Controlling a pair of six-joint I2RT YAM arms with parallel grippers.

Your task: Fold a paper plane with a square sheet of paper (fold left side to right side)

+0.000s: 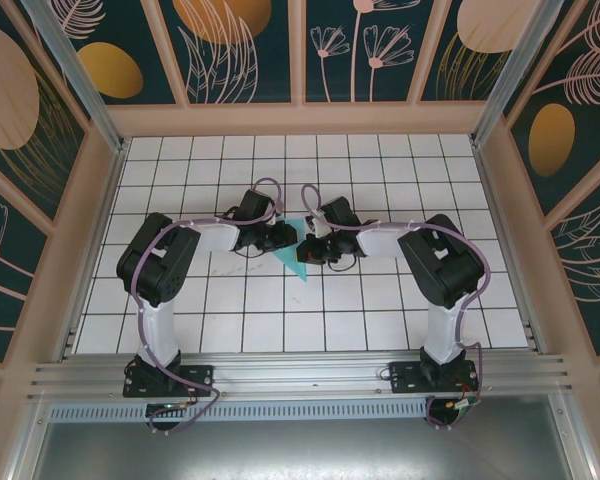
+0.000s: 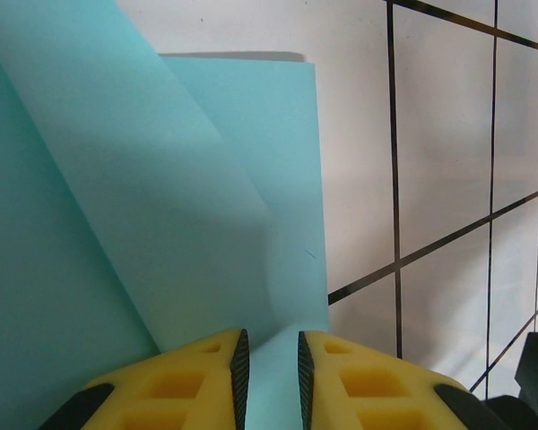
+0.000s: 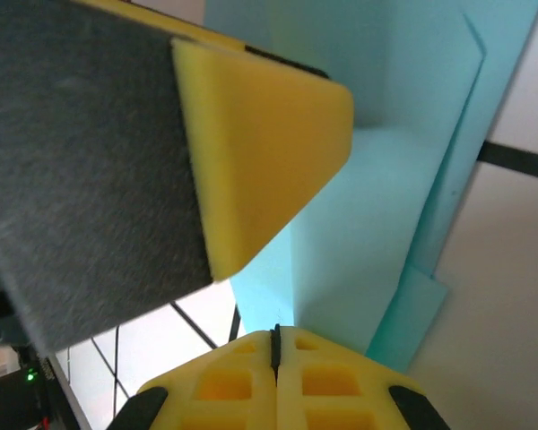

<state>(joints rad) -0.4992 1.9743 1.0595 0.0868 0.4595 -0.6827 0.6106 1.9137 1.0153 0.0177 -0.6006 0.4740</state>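
Turquoise paper (image 2: pixel 117 224) just under left gripper (image 2: pixel 269 349)

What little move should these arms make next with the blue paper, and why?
Probably the left fingers should carry the raised flap over to the right: the square sheet of paper curls up uncreased beside them, while the shut right fingers seem to pin the rest.

surface: white grid table (image 1: pixel 400 300) | on it: folded turquoise paper (image 1: pixel 290 258)
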